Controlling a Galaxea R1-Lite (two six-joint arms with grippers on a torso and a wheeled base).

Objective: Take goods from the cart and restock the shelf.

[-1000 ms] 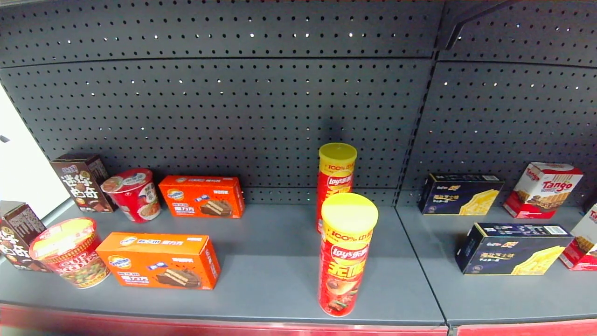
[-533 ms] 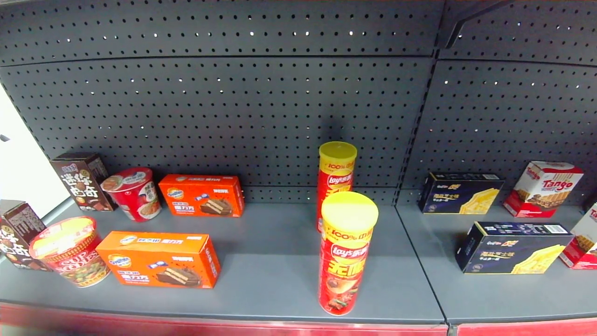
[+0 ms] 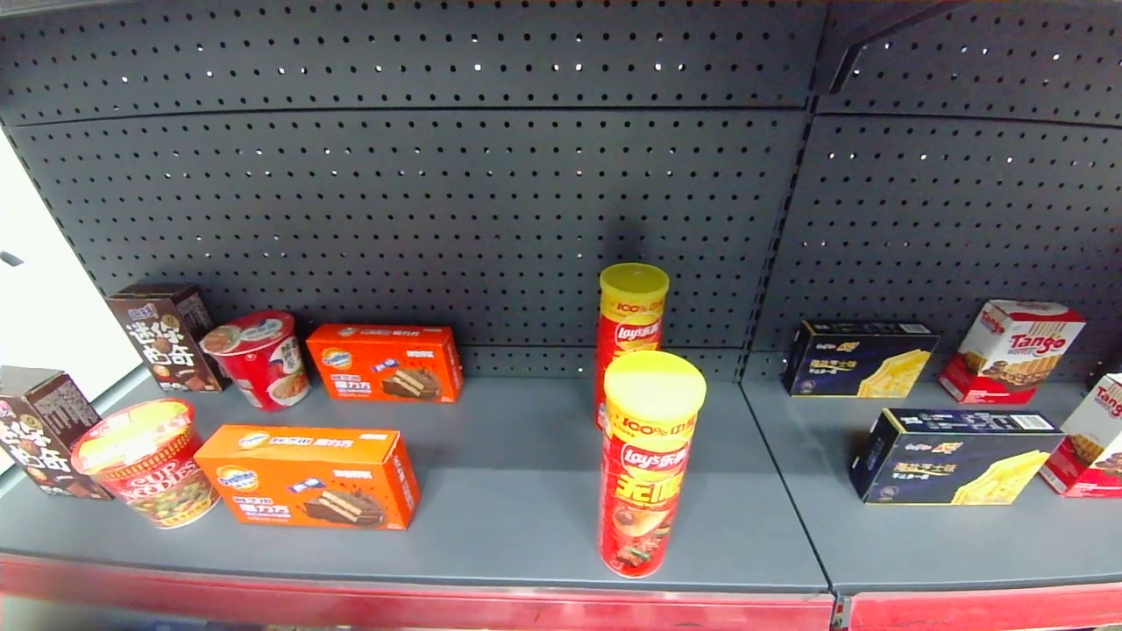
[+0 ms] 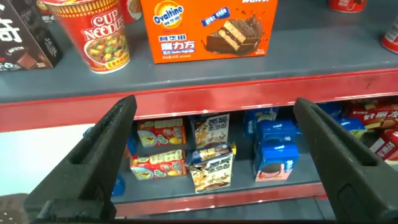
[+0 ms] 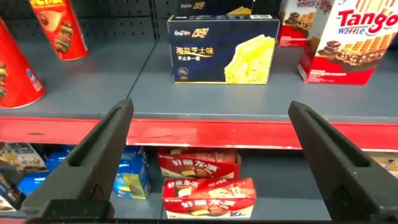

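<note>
Dark perforated back panel [image 3: 421, 219] behind, grey shelf [image 3: 517, 491] with a red front lip below. Two chip cans stand mid-shelf, both bolt upright, long axis vertical, yellow lids on top of red tubes: front chip can [image 3: 649, 464] by the lip, rear chip can [image 3: 631, 324] straight behind it at the panel.

To the left are two orange boxes, long axis running side to side, faces forward: front orange box [image 3: 311, 478] and rear orange box [image 3: 386, 362]. Two noodle cups sit further left, front cup [image 3: 149, 463] and rear cup [image 3: 259, 358]. Two brown boxes stand at the far left, one [image 3: 44, 434] near the lip, one [image 3: 166, 336] at the back.

In the right bay there are two dark blue boxes [image 3: 951, 456] [image 3: 859, 358], lying lengthwise, and two red-and-white wafer boxes [image 3: 1012, 350] [image 3: 1087, 438].

Left gripper [image 4: 214, 106] hangs before the lip, fingers spread wide, nothing held. Right gripper [image 5: 209, 107] is the same: wide apart and empty.
</note>
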